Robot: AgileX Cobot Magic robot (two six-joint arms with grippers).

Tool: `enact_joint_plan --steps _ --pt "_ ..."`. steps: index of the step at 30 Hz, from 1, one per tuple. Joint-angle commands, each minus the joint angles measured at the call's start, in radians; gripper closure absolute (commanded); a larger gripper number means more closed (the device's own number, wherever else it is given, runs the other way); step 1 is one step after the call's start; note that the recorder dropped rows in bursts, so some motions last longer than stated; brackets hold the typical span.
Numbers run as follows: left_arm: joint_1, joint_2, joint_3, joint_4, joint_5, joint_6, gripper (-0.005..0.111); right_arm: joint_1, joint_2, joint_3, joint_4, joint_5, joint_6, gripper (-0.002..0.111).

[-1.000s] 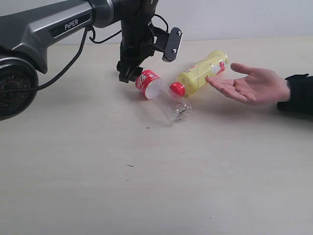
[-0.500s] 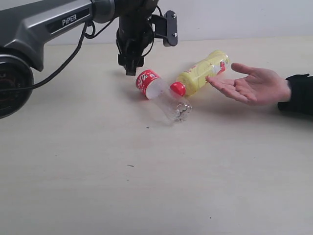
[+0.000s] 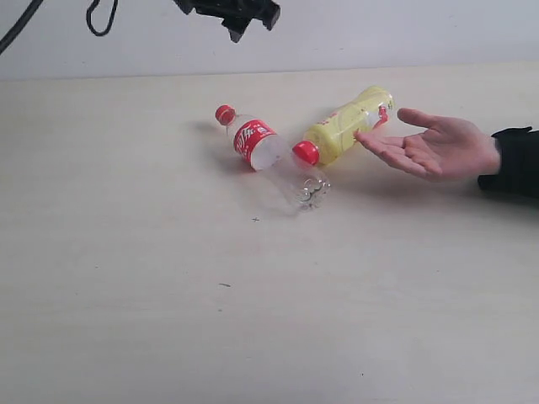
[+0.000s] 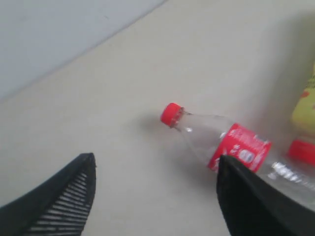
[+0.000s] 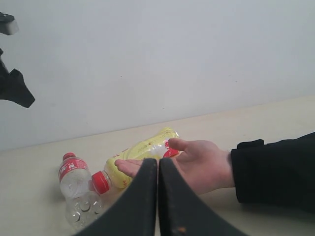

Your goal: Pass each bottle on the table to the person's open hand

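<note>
Hovering open and empty above the clear bottle (image 3: 268, 156), which lies on the desk (image 3: 253, 320) beside the yellow bottle (image 3: 345, 126) by the person's open hand (image 3: 434, 147), the left gripper (image 4: 156, 158) risks nudging both round bottles into a roll; the right gripper (image 5: 157, 164) is closed.

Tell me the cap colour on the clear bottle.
Red; the clear bottle's cap shows best in the left wrist view.

Robot lab, prob.: bare beige table (image 3: 126, 320), plain white wall (image 3: 404, 34), robot arm (image 3: 236, 12) overhead.
</note>
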State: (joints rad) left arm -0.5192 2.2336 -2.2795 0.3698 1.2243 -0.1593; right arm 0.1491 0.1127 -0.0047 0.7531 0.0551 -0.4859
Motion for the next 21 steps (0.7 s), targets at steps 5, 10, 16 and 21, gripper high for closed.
enact_joint_plan --steps 5,10,16,21 --pt "-0.016 0.019 0.002 -0.193 -0.003 0.303 0.040 -0.004 -0.007 0.005 -0.002 -0.013 -0.003 0.107" --pt "-0.026 0.023 0.002 -0.185 -0.003 0.795 0.040 -0.004 -0.007 0.005 -0.002 -0.013 -0.003 0.107" --pt "-0.026 0.030 0.082 -0.007 -0.003 1.050 0.040 -0.004 -0.007 0.005 -0.002 -0.013 -0.001 0.107" --pt "-0.024 0.042 0.149 0.067 -0.003 1.186 0.040 -0.004 -0.007 0.005 -0.002 -0.013 -0.001 0.107"
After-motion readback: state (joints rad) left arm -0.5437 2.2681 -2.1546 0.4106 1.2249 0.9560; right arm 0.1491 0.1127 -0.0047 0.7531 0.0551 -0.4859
